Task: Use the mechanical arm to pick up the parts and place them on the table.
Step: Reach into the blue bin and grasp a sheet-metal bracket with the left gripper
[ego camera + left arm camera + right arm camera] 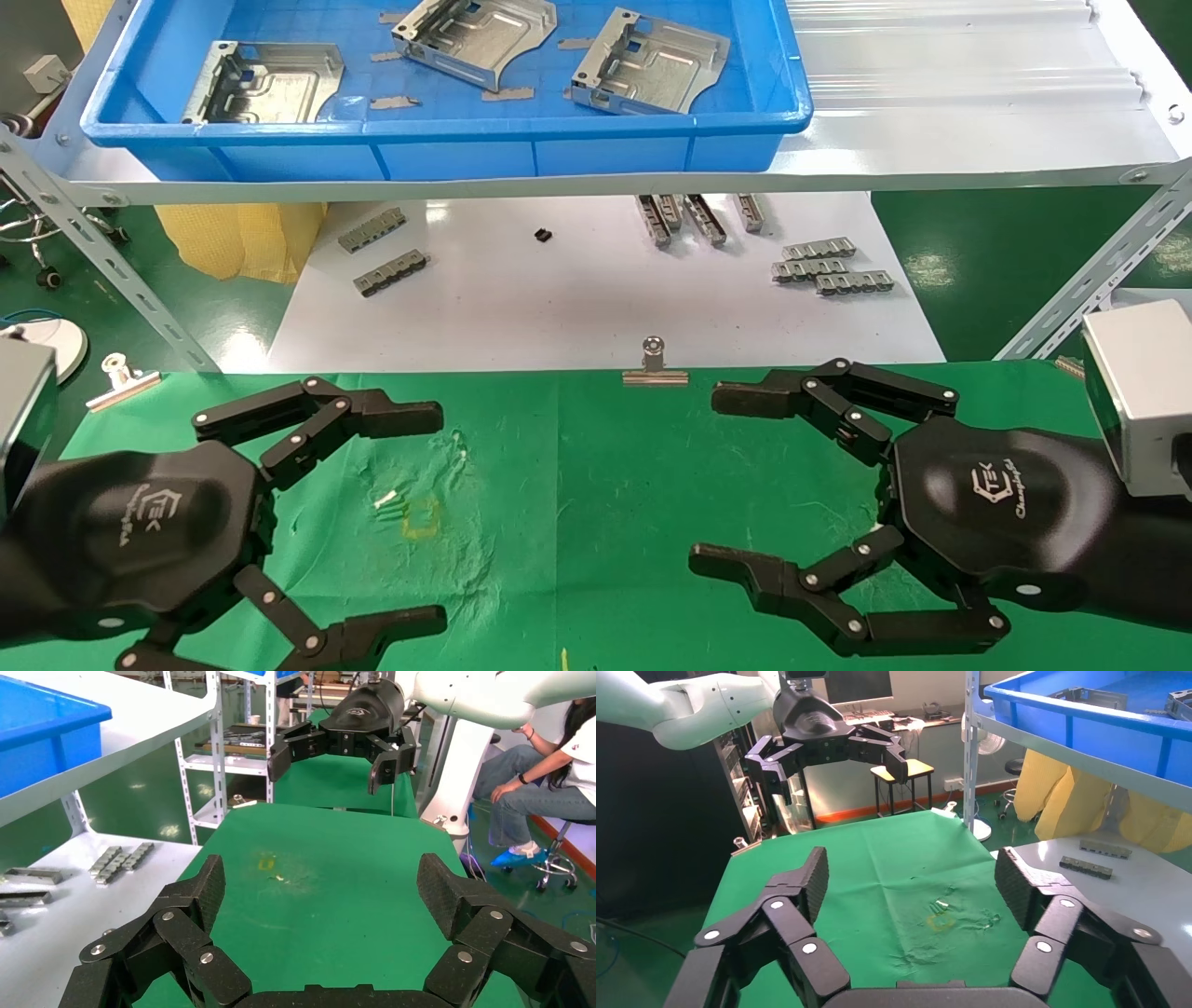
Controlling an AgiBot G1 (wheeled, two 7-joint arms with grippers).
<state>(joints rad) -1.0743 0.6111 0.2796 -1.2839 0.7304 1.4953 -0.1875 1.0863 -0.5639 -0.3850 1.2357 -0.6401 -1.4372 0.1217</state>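
Observation:
Three shiny silver parts (265,84) (475,37) (652,63) lie in the blue tray (447,130) on the upper shelf; two also show in the right wrist view (1098,698). My left gripper (424,517) is open and empty, high over the left of the green table (596,485). My right gripper (722,477) is open and empty over the table's right side. The two hands face each other across the cloth. Each wrist view shows its own spread fingers (204,888) (810,878) and the other hand farther off (337,748) (828,748). No part lies on the table.
A white sheet (577,298) under the shelf carries small grey toothed strips (829,266) (382,252). Silver clips (655,368) (116,377) sit at the table's far edge. Slanted shelf struts (102,252) (1090,280) flank the sheet. The cloth has a yellowish stain (421,515). A person sits beyond the table (548,776).

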